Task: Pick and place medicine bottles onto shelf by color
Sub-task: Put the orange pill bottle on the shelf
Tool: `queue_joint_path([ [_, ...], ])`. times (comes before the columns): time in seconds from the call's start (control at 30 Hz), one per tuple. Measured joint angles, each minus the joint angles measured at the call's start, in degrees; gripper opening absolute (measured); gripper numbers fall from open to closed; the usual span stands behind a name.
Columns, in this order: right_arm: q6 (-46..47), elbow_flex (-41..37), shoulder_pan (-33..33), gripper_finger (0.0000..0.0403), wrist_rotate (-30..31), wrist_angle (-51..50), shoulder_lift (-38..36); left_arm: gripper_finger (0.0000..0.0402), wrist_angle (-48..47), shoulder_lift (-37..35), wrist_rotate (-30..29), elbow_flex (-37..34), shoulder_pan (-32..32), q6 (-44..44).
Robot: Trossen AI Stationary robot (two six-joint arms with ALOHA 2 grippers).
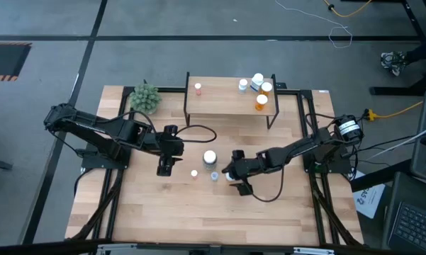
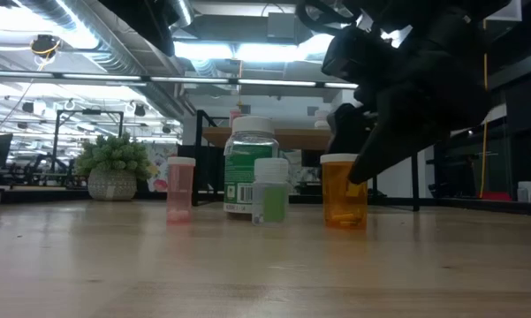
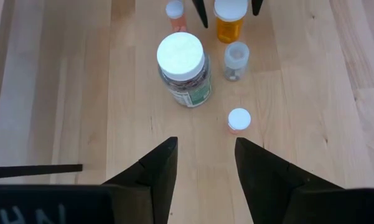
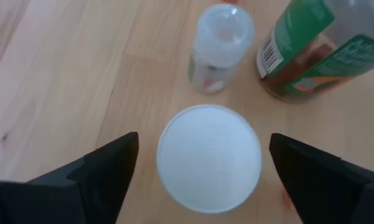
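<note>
The shelf (image 1: pixel 230 99) at the far side of the worktop (image 1: pixel 163 212) already carries some of the load: one pink-red bottle (image 1: pixel 198 88) alone near its left end, and a cluster at its right end of several white-capped bottles (image 1: pixel 256 82) with an orange bottle (image 1: pixel 261 102) at the front edge, so the sorting looks roughly half done. Five bottles are left on the worktop between the arms: the large green bottle (image 2: pixel 249 168), a small pale green bottle (image 2: pixel 270 189) just in front of it, two small pink-red bottles, and an orange bottle with a white cap (image 2: pixel 345 190). The right gripper (image 4: pixel 199 165) hangs directly over that orange bottle, its jaws spread wide to either side of the cap and not touching it; by my reading this one is next to go, to join the orange bottle on the shelf's right end. The left gripper (image 3: pixel 205 165) waits well above the worktop a little to the left of the group, jaws spread and holding nothing, pointed toward a small pink-red bottle and the large green one. A leafy plant ball (image 1: pixel 144 98) sits off the shelf's left end.
</note>
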Motion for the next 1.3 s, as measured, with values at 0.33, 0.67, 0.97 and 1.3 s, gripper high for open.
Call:
queue_joint_path([
  [0.33,6.1,0.0,0.6,0.0214,-0.2,0.0,-0.3,0.0156,0.0,0.0,0.0,0.0,0.0,0.0],
  [0.67,4.3,3.9,0.7,0.0200,-0.1,-5.9,-6.2,0.0156,0.0,0.0,0.0,0.0,0.0,0.0],
  [0.97,-3.1,15.0,-2.4,0.0200,12.3,-26.9,-11.7,0.0156,0.0,0.0,0.0,0.0,0.0,0.0],
  [1.3,-3.2,25.4,-17.6,0.0200,18.8,-30.6,-11.8,0.0156,0.0,0.0,0.0,0.0,0.0,0.0],
])
